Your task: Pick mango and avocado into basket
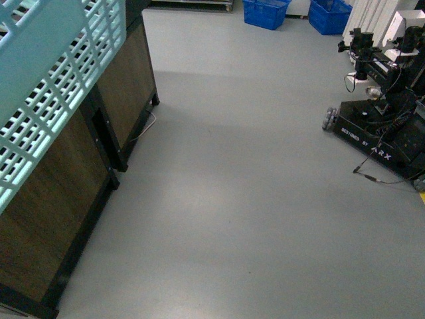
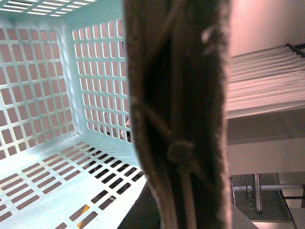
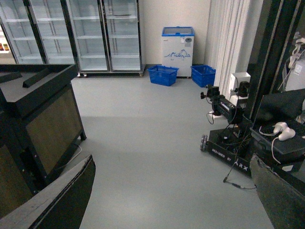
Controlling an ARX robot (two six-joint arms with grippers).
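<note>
we read one marking: white lettering "designed by arx" on the sloped front face of the black robot base (image 1: pixel 372 136), with "arx" in larger letters at the end. the right wrist view shows the same lettering on that base (image 3: pixel 224 143), less sharp. beyond the base, the white chest freezer (image 3: pixel 177 49) carries a blue logo we cannot read.

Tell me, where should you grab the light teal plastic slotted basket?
Probably by the brown-grey handle, reached from the light teal plastic basket's open top: it is a narrow strip that jaws can close around, while the slotted walls are broad and flat.
</note>
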